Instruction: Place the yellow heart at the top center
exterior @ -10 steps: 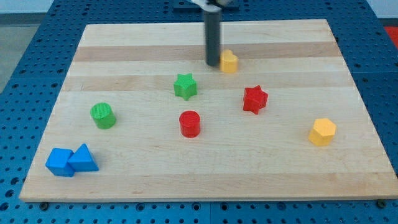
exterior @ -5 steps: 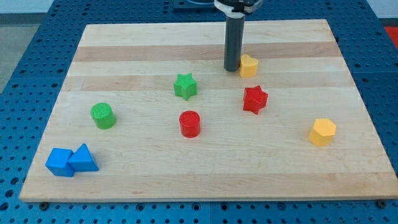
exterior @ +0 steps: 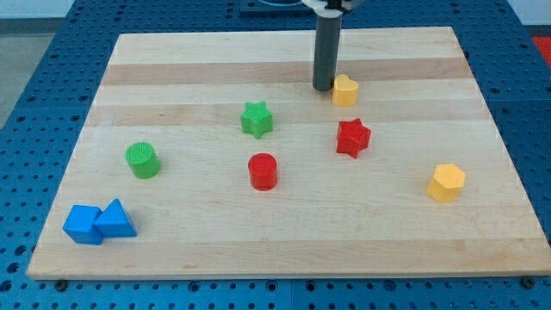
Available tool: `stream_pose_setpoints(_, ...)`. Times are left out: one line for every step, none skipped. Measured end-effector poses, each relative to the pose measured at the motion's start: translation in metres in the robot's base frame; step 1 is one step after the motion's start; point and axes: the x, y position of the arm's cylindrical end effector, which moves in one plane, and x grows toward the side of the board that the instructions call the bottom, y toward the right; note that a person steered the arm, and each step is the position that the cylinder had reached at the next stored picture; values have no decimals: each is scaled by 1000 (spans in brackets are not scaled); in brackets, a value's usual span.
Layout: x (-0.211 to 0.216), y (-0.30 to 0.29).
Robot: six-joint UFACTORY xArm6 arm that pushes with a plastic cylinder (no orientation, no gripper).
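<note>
The yellow heart (exterior: 345,89) lies on the wooden board (exterior: 172,103), right of centre in the upper part. My tip (exterior: 323,88) stands just to the heart's left, touching or almost touching its side. The dark rod rises from it to the view's top.
A green star (exterior: 256,119) sits left of and below the tip. A red star (exterior: 353,137) lies just below the heart. A red cylinder (exterior: 263,170), a green cylinder (exterior: 142,160), a yellow hexagon (exterior: 446,182), a blue cube (exterior: 83,224) and a blue triangle (exterior: 114,220) lie lower down.
My tip and the yellow heart moved to the view's right over the last second; in the last half second the tip shifted slightly up and the heart stayed almost still.
</note>
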Motion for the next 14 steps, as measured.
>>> stream_pose_setpoints(-10,16)
stream_pose_setpoints(19,27)
stream_pose_setpoints(43,45)
stream_pose_setpoints(48,93)
stream_pose_setpoints(86,103)
stream_pose_setpoints(92,59)
stream_pose_setpoints(39,24)
stream_pose_setpoints(31,8)
stream_pose_setpoints(62,83)
stream_pose_setpoints(64,23)
stream_pose_setpoints(31,-15)
stream_pose_setpoints(1,-24)
stream_pose_setpoints(57,11)
stream_pose_setpoints(71,-33)
